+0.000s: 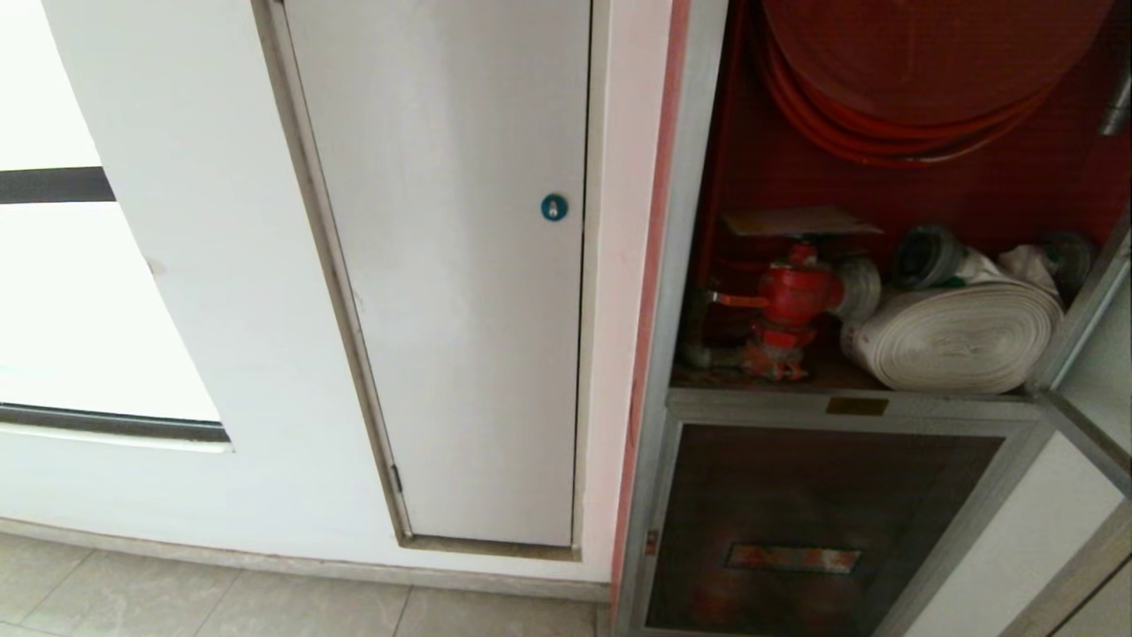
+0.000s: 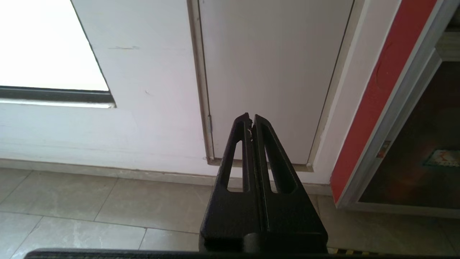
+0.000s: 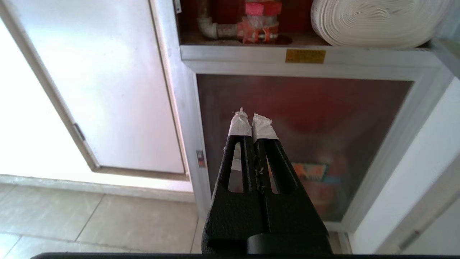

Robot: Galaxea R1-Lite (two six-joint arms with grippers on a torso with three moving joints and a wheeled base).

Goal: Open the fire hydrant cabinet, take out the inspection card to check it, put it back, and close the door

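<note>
At the far left a bright window [image 1: 88,310] sits in the white wall, then a plain white panel [image 1: 460,292] with a small blue round lock [image 1: 554,207]. Right of it the fire hydrant cabinet [image 1: 672,265] stands open, showing a red hose reel [image 1: 920,71], a red valve [image 1: 791,301] and a white rolled hose [image 1: 955,336] above a lower dark glass panel [image 1: 796,522]. A flat sheet, perhaps the inspection card [image 1: 800,221], lies atop the valve. The open door [image 1: 1092,310] frames the right edge. The left tool [image 2: 251,120] and right tool [image 3: 251,118] both hang pinched together, empty, above the floor tiles [image 2: 107,205].

Red-lined fire hydrant cabinet [image 1: 707,265], white rolled hose [image 1: 955,341], blue lock [image 1: 554,207]
</note>
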